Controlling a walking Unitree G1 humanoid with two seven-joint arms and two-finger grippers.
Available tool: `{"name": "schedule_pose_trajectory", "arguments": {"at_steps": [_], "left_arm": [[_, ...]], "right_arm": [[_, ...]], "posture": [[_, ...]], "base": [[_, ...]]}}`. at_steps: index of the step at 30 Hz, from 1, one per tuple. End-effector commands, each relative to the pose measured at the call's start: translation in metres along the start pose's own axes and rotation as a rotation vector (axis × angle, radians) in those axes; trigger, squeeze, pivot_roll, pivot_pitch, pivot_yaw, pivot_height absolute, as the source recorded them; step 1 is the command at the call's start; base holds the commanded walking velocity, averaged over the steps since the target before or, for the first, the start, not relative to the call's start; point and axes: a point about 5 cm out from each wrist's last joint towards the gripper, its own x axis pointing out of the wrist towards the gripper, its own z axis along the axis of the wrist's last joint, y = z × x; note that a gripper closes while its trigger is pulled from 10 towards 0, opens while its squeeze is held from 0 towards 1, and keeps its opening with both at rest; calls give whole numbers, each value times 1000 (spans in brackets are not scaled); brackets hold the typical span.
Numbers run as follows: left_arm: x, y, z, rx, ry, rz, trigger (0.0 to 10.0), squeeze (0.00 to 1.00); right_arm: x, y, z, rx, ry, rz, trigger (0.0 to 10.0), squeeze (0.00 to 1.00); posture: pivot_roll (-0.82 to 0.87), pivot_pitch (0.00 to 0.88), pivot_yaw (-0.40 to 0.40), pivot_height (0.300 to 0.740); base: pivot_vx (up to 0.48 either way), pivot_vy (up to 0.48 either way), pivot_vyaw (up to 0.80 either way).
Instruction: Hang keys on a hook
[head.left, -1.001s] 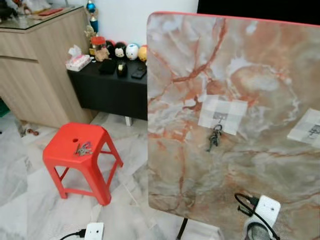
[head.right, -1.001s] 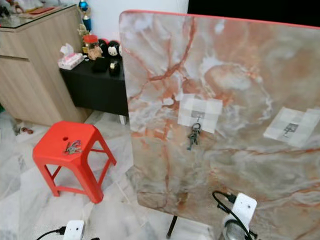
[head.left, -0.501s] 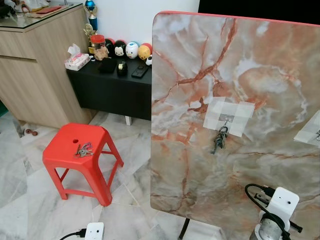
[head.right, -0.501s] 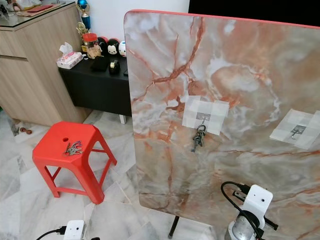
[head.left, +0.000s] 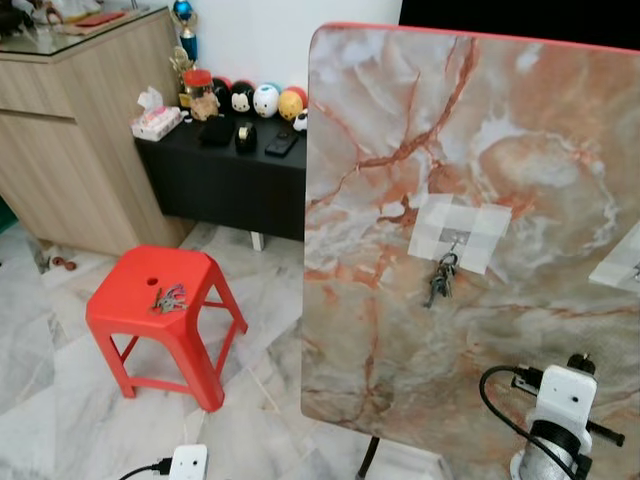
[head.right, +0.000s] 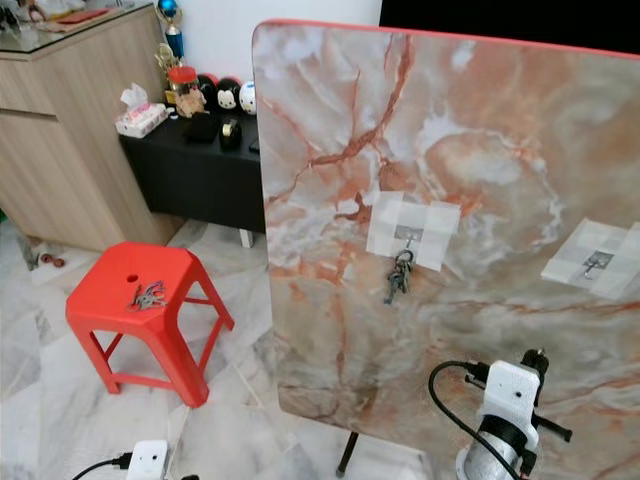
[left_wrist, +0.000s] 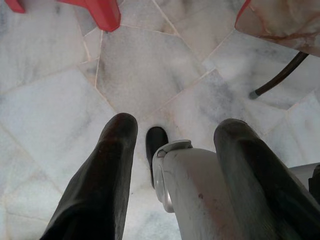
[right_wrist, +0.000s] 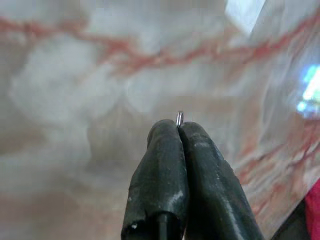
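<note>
Marbled orange-grey board (head.left: 480, 200) with red rim; red stool (head.left: 160, 305); dark metal keys (head.left: 440, 280); black fingers (right_wrist: 165, 165); white-grey marble floor (left_wrist: 150, 65)

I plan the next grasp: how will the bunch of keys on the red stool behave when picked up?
The keys lie fanned out loosely on the red stool, so they will probably dangle and swing from the ring. They look like small metal pieces, so likely light but slippery; a claw may catch only one key.

The two head views look forward and down from close by, sharing the upright marble board (head.left: 470, 230) and the red stool (head.left: 165, 310). The left wrist view faces down at the marble floor (left_wrist: 150, 75). The right wrist view, blurred, seems pressed near that board's surface.
</note>
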Motion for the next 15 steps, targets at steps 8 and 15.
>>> {"name": "schedule_pose_trajectory", "arguments": {"at_steps": [8, 15], "left_arm": [[0, 0, -1, 8, 20, 1, 10000, 0], [1, 2, 1, 5, 14, 7, 10000, 0]], "right_arm": [[14, -6, 23, -37, -82, -60, 10000, 0], [28, -12, 34, -49, -87, -114, 10000, 0]], "posture": [[-17, 0, -56, 740], [-16, 0, -56, 740]], "base": [[0, 0, 0], [0, 0, 0]]}}
